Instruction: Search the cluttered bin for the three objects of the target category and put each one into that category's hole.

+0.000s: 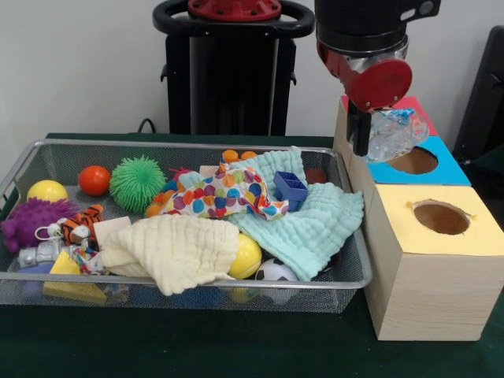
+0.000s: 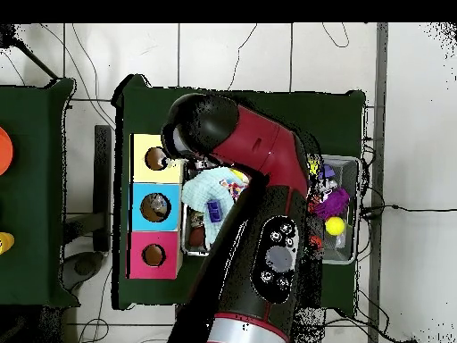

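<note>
My gripper [image 1: 376, 132] hangs at the right of the front view, shut on a small clear plastic bottle [image 1: 396, 134] with a pale blue label band. It holds the bottle high over the bin-side edge of the yellow-topped wooden box [image 1: 449, 169]. The silver wire mesh bin [image 1: 197, 145] lies to the left, full of toys and cloths. I cannot make out any other bottle in it. In the overhead view the arm [image 2: 268, 232] covers most of the bin [image 2: 353, 257] and hides the gripper.
Three wooden boxes stand in a row right of the bin: yellow-topped [image 1: 441, 236] nearest, blue in the middle, red-topped [image 1: 416, 105] farthest. In the bin lie a cream cloth [image 1: 177, 248], a mint cloth [image 1: 315, 224], a green spiky ball [image 1: 137, 183] and a purple spiky toy [image 1: 27, 220].
</note>
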Motion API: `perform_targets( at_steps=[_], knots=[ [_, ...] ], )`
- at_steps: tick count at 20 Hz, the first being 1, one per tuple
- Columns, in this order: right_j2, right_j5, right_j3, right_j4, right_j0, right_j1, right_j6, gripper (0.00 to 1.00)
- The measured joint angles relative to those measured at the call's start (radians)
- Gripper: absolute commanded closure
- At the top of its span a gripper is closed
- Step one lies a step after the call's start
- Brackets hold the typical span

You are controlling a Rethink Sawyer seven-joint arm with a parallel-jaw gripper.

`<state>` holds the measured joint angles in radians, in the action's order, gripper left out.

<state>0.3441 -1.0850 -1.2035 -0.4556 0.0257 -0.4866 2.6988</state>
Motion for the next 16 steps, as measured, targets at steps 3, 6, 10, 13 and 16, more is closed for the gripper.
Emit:
perform_targets(
  at_steps=[3,6,10,13,16],
  knots=[
    [0.011,0.000,-0.001,-0.007,0.016,0.015,0.000,1.00],
    [0.013,0.000,-0.003,-0.012,0.025,0.017,0.000,1.00],
    [0.017,0.000,-0.010,-0.024,0.042,0.016,0.000,1.00],
    [0.018,0.005,-0.015,-0.032,0.050,0.015,0.000,1.00],
    [0.018,0.010,-0.021,-0.041,0.057,0.011,0.000,1.00]
  ],
)
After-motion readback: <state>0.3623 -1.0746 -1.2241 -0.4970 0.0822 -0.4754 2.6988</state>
